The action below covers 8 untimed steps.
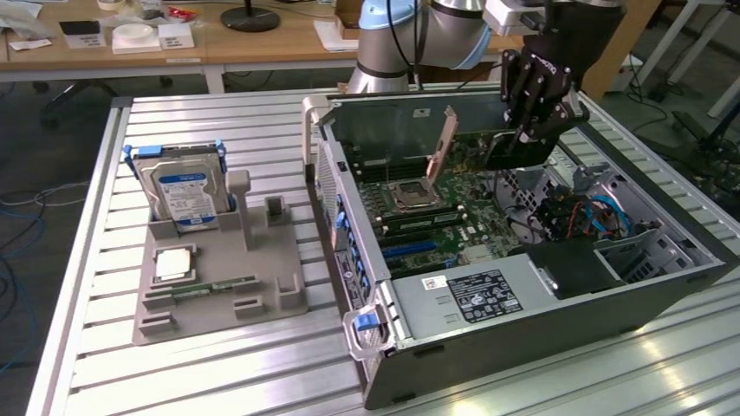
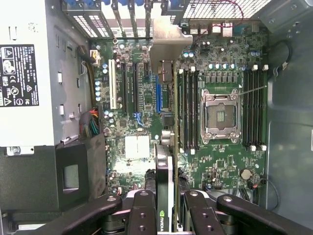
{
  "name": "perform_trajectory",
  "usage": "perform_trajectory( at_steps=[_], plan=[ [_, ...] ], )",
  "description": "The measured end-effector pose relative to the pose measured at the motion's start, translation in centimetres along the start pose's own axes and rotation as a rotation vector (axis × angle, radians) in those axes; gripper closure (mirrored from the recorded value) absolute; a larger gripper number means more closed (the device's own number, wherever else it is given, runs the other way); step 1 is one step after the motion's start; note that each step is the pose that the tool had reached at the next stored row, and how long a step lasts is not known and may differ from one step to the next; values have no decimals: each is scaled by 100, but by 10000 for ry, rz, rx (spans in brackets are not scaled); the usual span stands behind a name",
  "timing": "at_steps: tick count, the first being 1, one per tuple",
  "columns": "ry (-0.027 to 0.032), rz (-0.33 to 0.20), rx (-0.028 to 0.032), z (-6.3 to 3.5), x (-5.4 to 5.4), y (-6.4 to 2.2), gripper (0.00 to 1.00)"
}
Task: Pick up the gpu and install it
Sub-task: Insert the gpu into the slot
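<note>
Claw [image 1: 535, 130] is clamped down narrow on the gpu [image 1: 439, 152], pinching it edge-on between its two fingers [image 2: 142, 213]. The card hangs straight under the claw, over the motherboard [image 2: 142, 98] inside the open case [image 1: 555, 312]. It's a thin flat card: black cooler face with a little green logo right at the fingers, brownish board edge, and a silvery metal bracket on the end farthest from the claw.
</note>
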State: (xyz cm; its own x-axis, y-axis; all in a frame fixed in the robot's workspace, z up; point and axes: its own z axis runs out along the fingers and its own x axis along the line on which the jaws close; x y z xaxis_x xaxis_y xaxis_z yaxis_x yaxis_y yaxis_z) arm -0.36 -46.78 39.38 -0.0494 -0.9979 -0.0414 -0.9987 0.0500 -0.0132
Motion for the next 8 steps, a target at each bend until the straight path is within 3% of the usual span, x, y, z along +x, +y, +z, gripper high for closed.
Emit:
perform_trajectory(
  at_steps=[8],
  plan=[
    [-1,-2,3,2,6,124,73]
  ],
)
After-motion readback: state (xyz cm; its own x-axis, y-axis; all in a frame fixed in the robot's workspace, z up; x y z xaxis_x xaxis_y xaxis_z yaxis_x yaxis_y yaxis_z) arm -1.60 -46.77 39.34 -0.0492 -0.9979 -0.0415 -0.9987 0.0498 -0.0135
